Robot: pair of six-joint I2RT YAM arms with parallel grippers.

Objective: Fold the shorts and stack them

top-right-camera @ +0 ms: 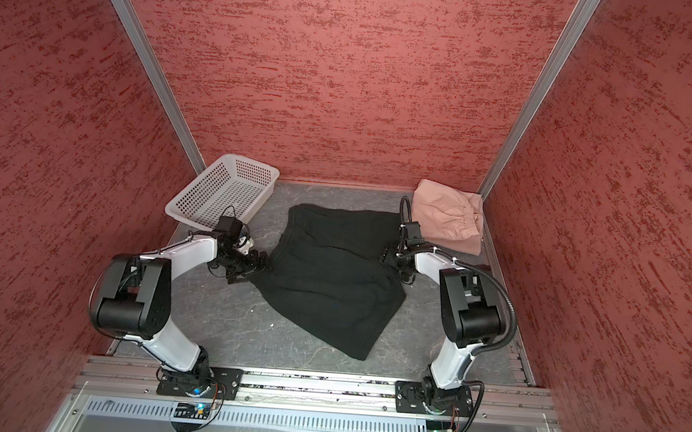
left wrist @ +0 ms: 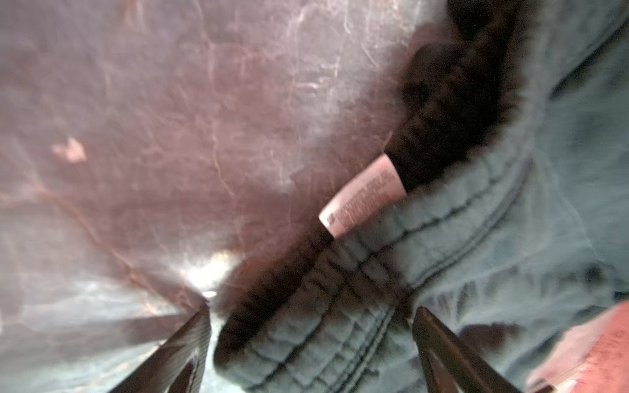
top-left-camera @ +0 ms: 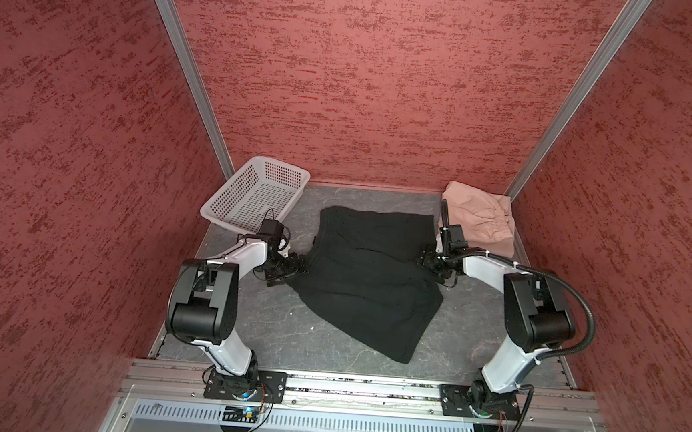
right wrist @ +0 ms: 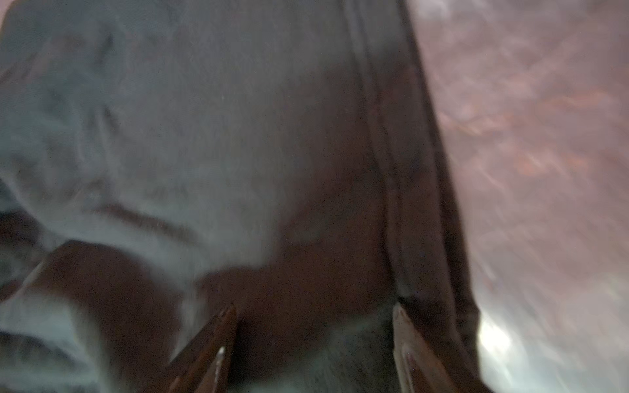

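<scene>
At the left edge of the black shorts (top-left-camera: 365, 276), the left gripper (top-left-camera: 290, 269) sits low with its jaws spread. The left wrist view shows its two fingers (left wrist: 190, 340) well apart, with the gathered waistband lying loose between them and nothing pinched. A small pale label (left wrist: 362, 195) sticks out from the waistband just beyond the fingertips.

At the right edge of the same shorts, the right gripper (top-left-camera: 426, 264) is likewise unclenched. In the blurred right wrist view its fingers (right wrist: 218, 340) are parted over flat dark cloth beside a stitched hem, and no fold is clamped between them.

In both top views the black shorts lie on the grey table (top-left-camera: 269, 328) between the two grippers. One layer lies slantwise across another, and one corner reaches toward the arm bases.

Near the far right corner of the black shorts, the pink shorts (top-left-camera: 481, 222) sit folded in a compact bundle with the gathered waistband showing. They are just behind the right arm's wrist. Off the far left corner of the black shorts stands a white perforated basket (top-left-camera: 245, 201), apart from the cloth.
</scene>
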